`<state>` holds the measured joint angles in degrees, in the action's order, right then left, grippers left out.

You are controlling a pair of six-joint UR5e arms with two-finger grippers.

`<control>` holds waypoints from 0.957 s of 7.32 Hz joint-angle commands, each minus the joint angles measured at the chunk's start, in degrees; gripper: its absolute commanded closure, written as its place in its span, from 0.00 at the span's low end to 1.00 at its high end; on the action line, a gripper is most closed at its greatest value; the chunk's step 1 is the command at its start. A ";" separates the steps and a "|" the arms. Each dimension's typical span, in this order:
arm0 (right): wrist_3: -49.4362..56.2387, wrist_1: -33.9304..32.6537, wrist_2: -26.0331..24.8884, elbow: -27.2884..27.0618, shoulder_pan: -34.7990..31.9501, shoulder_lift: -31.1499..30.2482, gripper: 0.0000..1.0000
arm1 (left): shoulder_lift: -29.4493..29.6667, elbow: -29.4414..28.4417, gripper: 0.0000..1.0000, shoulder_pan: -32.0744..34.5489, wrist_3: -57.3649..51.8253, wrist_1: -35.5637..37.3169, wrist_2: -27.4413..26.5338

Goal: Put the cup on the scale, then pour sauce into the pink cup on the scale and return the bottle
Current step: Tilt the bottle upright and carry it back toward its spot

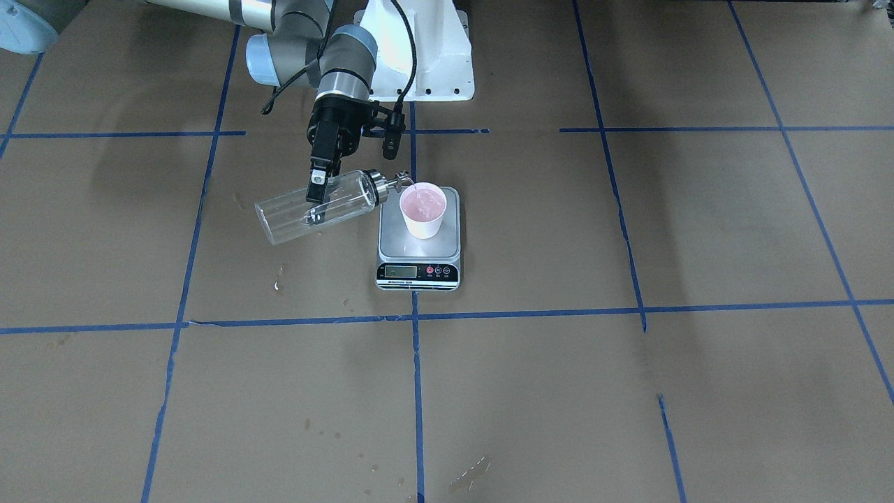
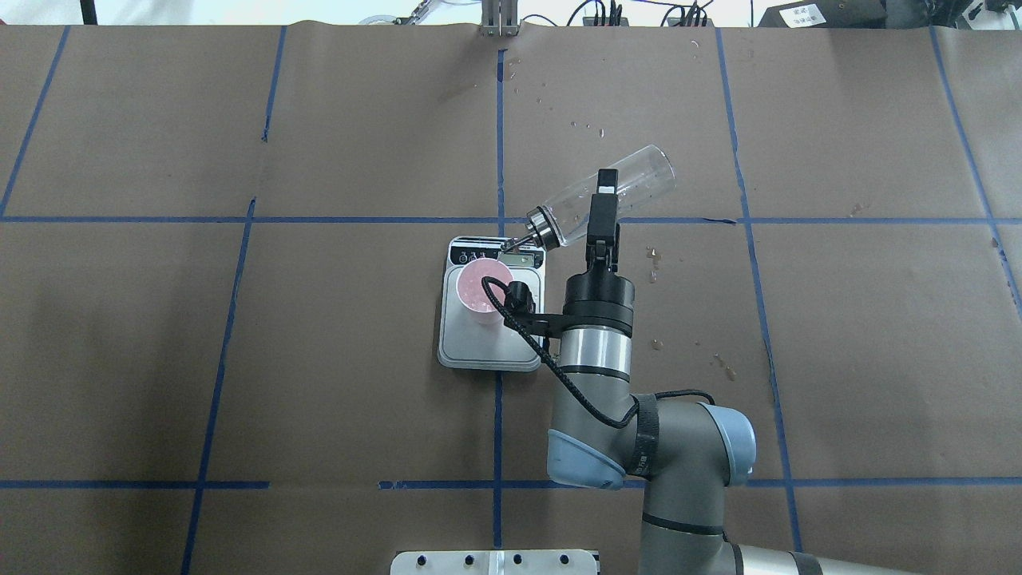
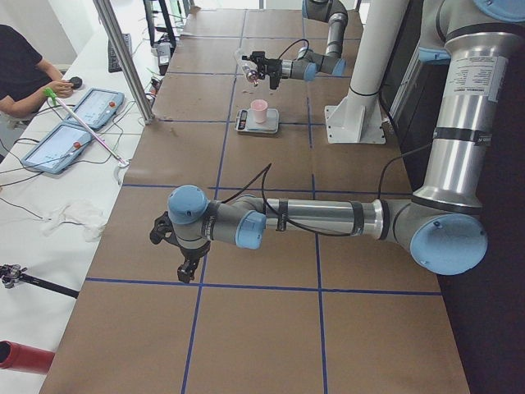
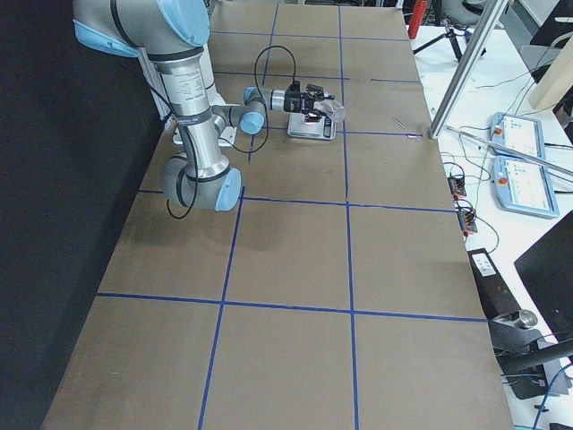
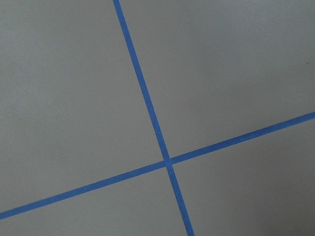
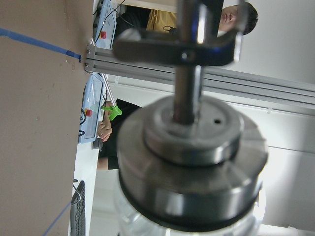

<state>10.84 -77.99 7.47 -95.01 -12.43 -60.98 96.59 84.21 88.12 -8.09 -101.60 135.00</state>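
The pink cup (image 1: 422, 211) stands on the silver platform of the scale (image 1: 419, 260), toward its display side. My right gripper (image 1: 316, 199) is shut on the clear glass bottle (image 1: 293, 213), which is tipped almost flat. The bottle's spout (image 1: 404, 180) hangs at the cup's rim, and a thin stream of sauce (image 1: 413, 187) runs into the cup. The overhead view shows the same: bottle (image 2: 631, 185), right gripper (image 2: 603, 209), cup (image 2: 481, 289), scale (image 2: 479, 347). The bottle's metal collar (image 6: 192, 162) fills the right wrist view. My left gripper (image 3: 185, 264) hovers over bare paper far from the scale; whether it is open or shut I cannot tell.
Brown paper with blue tape lines (image 1: 416, 316) covers the table. Drops of liquid (image 2: 653, 257) lie on the paper beside the scale. The white robot base (image 1: 419, 49) stands behind the scale. A side bench with tablets (image 3: 61, 148) and a seated person (image 3: 20, 70) runs along the far edge.
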 commanded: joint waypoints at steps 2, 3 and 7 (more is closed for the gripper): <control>-8.80 0.03 2.19 -1.04 0.30 -0.98 1.00 | 0.01 0.26 0.00 0.04 0.00 0.00 0.00; -11.26 0.03 4.80 -3.92 0.30 -2.03 1.00 | 0.01 0.08 0.00 0.04 0.09 0.00 -0.09; -31.60 0.03 13.95 -12.11 0.13 -4.58 1.00 | 0.01 0.34 0.00 0.04 0.09 0.00 -0.09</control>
<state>-12.87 -77.96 18.43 -105.00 -12.21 -65.04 96.59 84.51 88.16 -8.02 -101.60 134.91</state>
